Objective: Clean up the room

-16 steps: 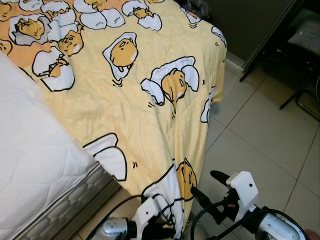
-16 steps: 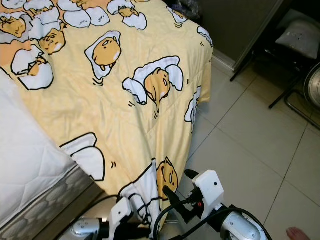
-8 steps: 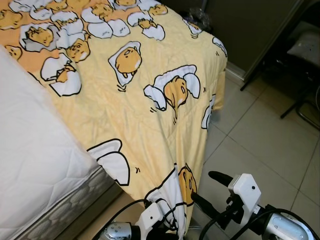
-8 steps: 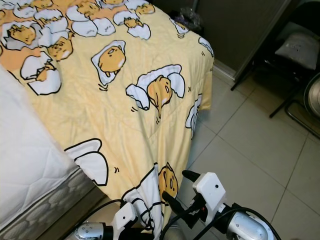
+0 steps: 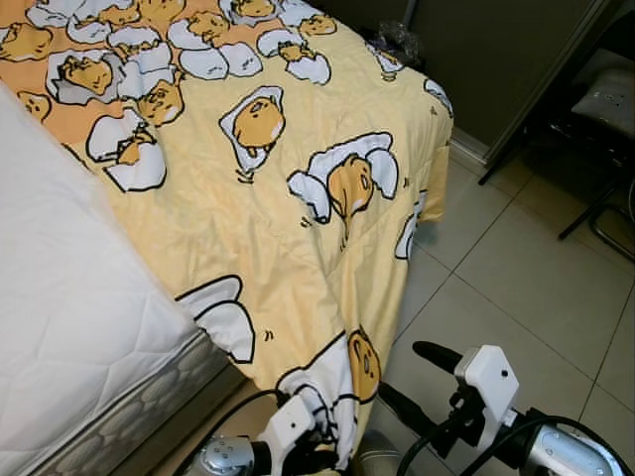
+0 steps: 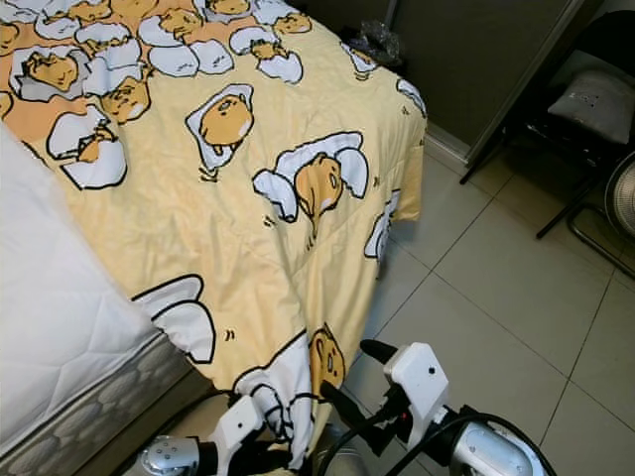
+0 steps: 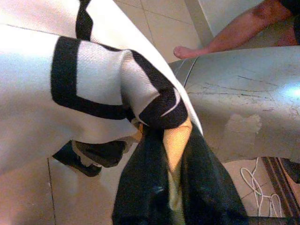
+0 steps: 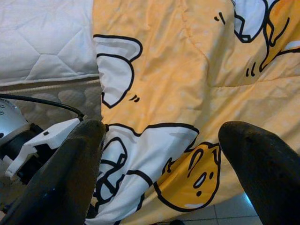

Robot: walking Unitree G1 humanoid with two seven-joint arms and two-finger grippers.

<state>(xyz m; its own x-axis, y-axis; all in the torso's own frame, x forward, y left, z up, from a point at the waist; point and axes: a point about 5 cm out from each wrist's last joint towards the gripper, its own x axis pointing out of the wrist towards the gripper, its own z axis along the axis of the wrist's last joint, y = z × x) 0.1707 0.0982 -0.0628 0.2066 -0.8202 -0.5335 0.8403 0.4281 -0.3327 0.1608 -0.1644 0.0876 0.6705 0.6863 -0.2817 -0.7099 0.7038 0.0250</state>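
Observation:
A yellow blanket (image 5: 298, 228) printed with cartoon eggs lies across the bed, and one corner hangs off the near edge. At the bottom of the eye views my left gripper (image 5: 322, 454) is shut on that corner (image 7: 154, 103); its black fingers (image 7: 150, 187) pinch the white and yellow cloth. Just right of the corner, over the floor, my right gripper (image 5: 415, 379) stands open. Its two fingertips (image 8: 70, 173) frame the blanket's hanging part (image 8: 187, 173) without touching it.
The bare white mattress (image 5: 69, 297) shows on the left, with its grey side panel below. Beige floor tiles (image 5: 516, 268) run to the right. Black chair legs (image 5: 595, 198) and a fan (image 6: 623, 198) stand far right. A person's bare foot (image 7: 192, 50) is on the floor nearby.
The view has shifted and now shows more of the bed's far end. My left gripper keeps its hold on the blanket corner. The right gripper stays open in about the same place.

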